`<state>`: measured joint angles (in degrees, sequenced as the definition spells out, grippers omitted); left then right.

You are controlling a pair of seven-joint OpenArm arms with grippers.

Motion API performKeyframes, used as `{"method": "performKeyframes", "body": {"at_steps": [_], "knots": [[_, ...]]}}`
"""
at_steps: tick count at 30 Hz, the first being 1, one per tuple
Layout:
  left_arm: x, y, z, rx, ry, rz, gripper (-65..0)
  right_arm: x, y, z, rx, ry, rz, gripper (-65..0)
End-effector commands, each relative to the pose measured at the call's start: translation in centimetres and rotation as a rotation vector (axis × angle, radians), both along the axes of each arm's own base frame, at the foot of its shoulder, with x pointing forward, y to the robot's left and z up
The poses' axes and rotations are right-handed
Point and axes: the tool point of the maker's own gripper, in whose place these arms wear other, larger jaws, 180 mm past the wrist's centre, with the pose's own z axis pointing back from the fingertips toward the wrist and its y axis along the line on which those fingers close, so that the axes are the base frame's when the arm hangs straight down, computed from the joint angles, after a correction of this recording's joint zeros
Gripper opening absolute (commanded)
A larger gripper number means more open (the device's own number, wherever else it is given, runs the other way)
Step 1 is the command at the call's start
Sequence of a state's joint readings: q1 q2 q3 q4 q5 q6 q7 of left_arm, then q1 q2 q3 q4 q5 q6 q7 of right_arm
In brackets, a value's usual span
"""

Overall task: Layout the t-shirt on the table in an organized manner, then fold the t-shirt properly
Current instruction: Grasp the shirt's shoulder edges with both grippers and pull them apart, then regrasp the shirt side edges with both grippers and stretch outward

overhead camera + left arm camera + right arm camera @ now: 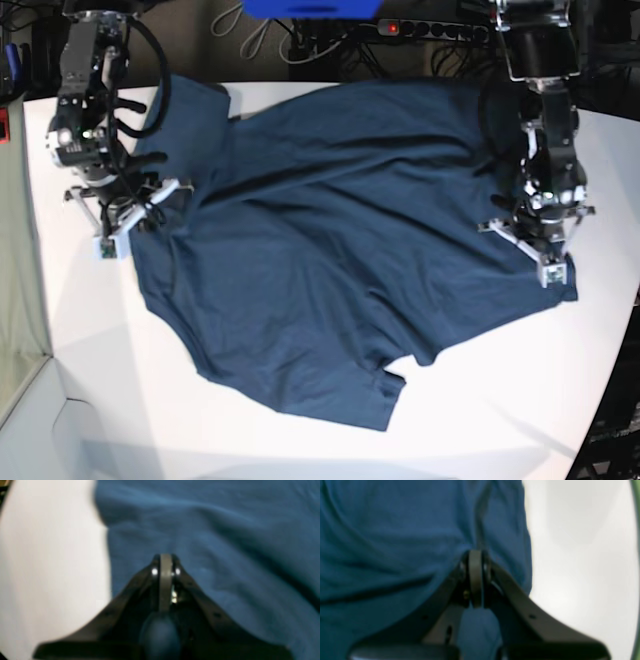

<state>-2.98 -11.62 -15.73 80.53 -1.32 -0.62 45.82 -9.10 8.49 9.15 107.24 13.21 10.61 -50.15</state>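
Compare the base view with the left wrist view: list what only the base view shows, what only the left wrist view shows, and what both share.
Only the base view shows the whole t-shirt spread wrinkled across the table, both arms, the right gripper at one edge, and cables behind the table. Only the left wrist view shows, blurred, the left gripper shut, with a fold of blue cloth bunched between its fingers. Both show the blue shirt, the white table and the left gripper at the shirt's edge.

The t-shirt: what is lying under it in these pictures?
Under the t-shirt only the white table shows, bare around its edges. Whatever might lie beneath the cloth is covered. Both grippers, left gripper and right gripper, are shut on its edges.
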Motion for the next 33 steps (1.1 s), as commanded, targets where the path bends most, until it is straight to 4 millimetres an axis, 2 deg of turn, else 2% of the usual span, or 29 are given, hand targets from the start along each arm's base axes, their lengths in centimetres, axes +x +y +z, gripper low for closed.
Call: {"method": "performKeyframes", "body": {"at_steps": [1, 3, 5, 9, 13, 16, 19, 21, 25, 27, 30, 33], "knots": [[0.9, 0.6, 0.4, 0.021, -0.012, -0.002, -64.6, 1.2, -0.3, 1.7, -0.008, -0.071, 0.002, -65.0], [0.3, 0.9, -2.0, 0.009, 0.06, 0.008, -64.6, 1.2, -0.3, 1.7, -0.009, -0.071, 0.002, -65.0], [0.6, 1.5, -3.4, 0.002, 0.077, 0.023, -64.6, 1.2, -0.4, 1.7, -0.011, -0.071, 0.002, -65.0], [0.2, 6.2, -4.3, 0.089, 0.063, 0.039, -64.6, 1.1, -0.6, 1.7, -0.013, -0.07, -0.002, -65.0], [2.1, 10.2, -2.6, 0.151, 0.007, 0.066, -64.6, 1.1, -0.5, 1.2, -0.011, -0.056, 0.0, -65.0], [3.3, 12.2, -0.8, 0.181, -0.025, 0.084, -64.6, 1.0, -0.5, 0.9, -0.008, -0.047, -0.002, -65.0], [5.2, 12.3, 1.1, 0.182, -0.071, 0.088, -64.6, 1.2, -0.2, 0.4, 0.003, -0.036, 0.001, -65.0], [6.4, 12.1, 2.7, 0.187, -0.111, 0.084, -64.6, 1.5, 1.1, 0.5, 0.009, -0.039, 0.035, -65.0], [7.7, 11.1, 6.4, 0.189, -0.163, 0.073, -64.6, 3.4, 3.3, 1.9, 0.019, -0.086, 0.096, -65.0], [7.5, 10.5, 7.6, 0.194, -0.163, 0.063, -64.6, 4.5, 5.1, 2.9, 0.032, -0.115, 0.139, -65.0], [6.3, 9.8, 7.6, 0.204, -0.143, 0.045, -64.6, 6.0, 6.4, 3.0, 0.041, -0.119, 0.17, -65.0], [4.7, 9.9, 5.6, 0.202, -0.093, 0.043, -64.6, 7.5, 6.8, 0.6, 0.068, -0.053, 0.158, -65.0]]}}
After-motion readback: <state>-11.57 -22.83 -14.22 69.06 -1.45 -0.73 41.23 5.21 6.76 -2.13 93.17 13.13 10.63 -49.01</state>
